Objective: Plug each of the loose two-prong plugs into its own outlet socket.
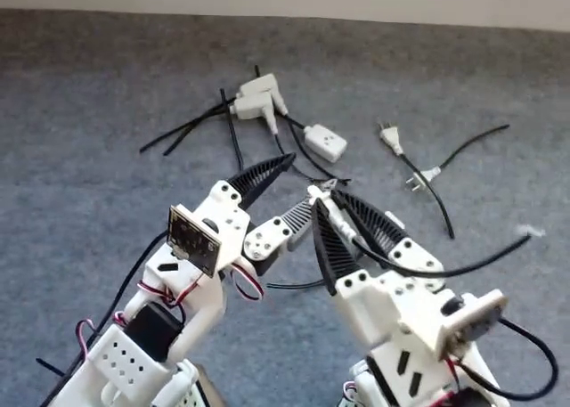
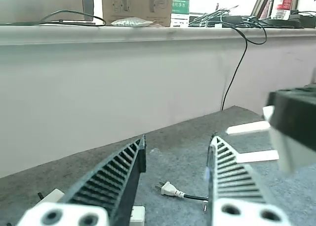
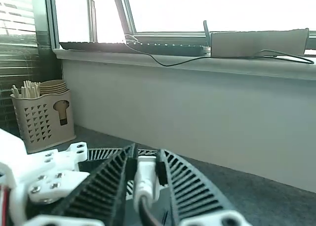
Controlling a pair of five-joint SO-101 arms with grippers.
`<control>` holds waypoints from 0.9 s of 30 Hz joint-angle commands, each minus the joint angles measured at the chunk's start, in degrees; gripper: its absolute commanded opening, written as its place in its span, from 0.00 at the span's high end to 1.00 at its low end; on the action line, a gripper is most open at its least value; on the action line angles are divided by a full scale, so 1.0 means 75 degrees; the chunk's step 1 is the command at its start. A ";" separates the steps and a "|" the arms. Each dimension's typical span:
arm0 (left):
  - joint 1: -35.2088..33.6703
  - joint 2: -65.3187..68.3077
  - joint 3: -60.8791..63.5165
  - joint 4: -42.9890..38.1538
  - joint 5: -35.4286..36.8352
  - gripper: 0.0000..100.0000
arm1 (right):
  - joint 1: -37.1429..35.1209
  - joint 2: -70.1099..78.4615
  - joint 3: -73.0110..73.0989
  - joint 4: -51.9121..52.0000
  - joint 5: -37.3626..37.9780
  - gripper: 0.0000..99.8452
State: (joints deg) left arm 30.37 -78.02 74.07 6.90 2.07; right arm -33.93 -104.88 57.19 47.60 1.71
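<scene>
My right gripper (image 1: 328,196) (image 3: 146,154) is shut on a white two-prong plug (image 1: 321,196) (image 3: 145,175), held above the carpet with its black cord trailing back over the arm. Just to its left, my left gripper (image 1: 301,181) (image 2: 178,139) stands open with nothing between its fingers; the held plug's two prongs (image 2: 247,128) poke in beside it. Three white outlet sockets lie farther back: two together (image 1: 256,97) and one apart (image 1: 325,141). Two loose plugs lie at the back right, one white (image 1: 389,138) (image 2: 168,189) and one smaller (image 1: 427,174).
Black cords (image 1: 191,126) fan out from the sockets across the grey carpet (image 1: 89,140). Another cord (image 1: 476,140) runs right from the loose plugs. A pale wall (image 2: 123,87) borders the far edge.
</scene>
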 commanded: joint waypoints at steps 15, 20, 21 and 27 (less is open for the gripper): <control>0.0170 -0.0100 -0.0053 0.0000 -0.0012 0.80 | -0.0064 0.0041 0.0053 -0.1752 0.0094 0.99; 0.0440 -0.0170 0.0088 0.0000 -0.0035 0.80 | -0.0076 0.0404 0.0451 -0.1834 0.0035 0.99; 0.0440 -0.0170 0.0088 0.0000 -0.0035 0.80 | -0.0076 0.0428 0.0568 -0.1834 0.0035 0.99; 0.0369 -0.0170 0.0076 -0.0023 -0.0035 0.80 | -0.0486 0.0451 0.0873 -0.2092 -0.0598 0.99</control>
State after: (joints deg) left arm 32.66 -78.55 74.95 6.81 2.07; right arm -35.87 -102.51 63.96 34.15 -1.45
